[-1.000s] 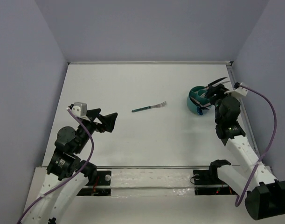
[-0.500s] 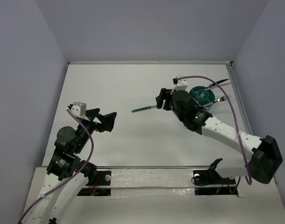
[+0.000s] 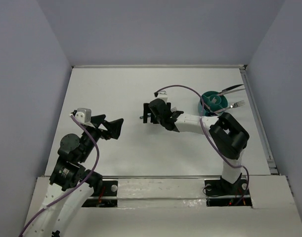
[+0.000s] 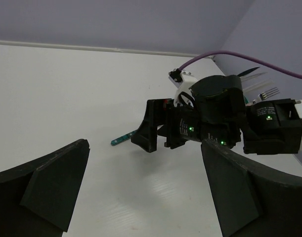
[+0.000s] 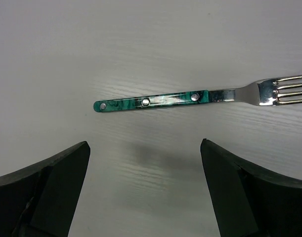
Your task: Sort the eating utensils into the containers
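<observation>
Right gripper [image 5: 145, 148] wide open, low over the green-handled fork [image 5: 190, 97], jaws spread along the handle, not touching. Fork lies flat mid-table [image 3: 116, 89]. Teal cup [image 3: 210, 101] sits near the right edge, toward the far side, with a silver fork [image 3: 238, 104] and dark sticks [image 3: 233, 88] poking out rightward. Left gripper [image 3: 118, 128] open near the left edge, holding nothing.
</observation>
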Robot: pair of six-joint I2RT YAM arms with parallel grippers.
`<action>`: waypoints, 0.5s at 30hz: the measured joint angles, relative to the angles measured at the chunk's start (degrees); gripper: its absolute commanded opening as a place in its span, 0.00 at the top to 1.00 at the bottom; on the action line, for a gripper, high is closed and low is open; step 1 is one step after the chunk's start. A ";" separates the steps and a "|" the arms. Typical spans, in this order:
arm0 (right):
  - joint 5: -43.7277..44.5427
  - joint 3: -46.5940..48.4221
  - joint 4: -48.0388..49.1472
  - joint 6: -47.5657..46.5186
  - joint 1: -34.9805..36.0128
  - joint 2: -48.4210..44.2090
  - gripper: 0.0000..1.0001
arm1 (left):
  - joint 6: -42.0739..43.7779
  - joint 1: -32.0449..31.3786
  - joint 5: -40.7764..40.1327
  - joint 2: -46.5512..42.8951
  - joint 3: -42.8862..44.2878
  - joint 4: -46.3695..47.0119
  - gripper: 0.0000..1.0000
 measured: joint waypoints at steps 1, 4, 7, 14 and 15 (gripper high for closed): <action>-0.22 1.03 0.04 0.94 -0.02 1.55 0.00 | 0.00 0.00 0.00 0.00 0.00 0.00 0.01; -0.33 3.45 0.09 2.99 -0.02 4.72 0.00 | 0.02 0.00 0.00 0.00 0.00 0.00 0.01; -0.11 4.90 -0.26 4.94 -0.02 7.32 0.00 | 0.02 0.00 0.02 -0.02 0.00 0.00 0.01; 1.40 5.55 -1.51 8.24 -0.52 8.96 0.00 | 0.00 0.00 0.04 -0.04 0.00 0.00 0.01; 1.73 5.70 -1.66 8.66 -0.74 9.03 0.00 | 0.00 0.00 0.04 -0.04 0.00 0.00 0.01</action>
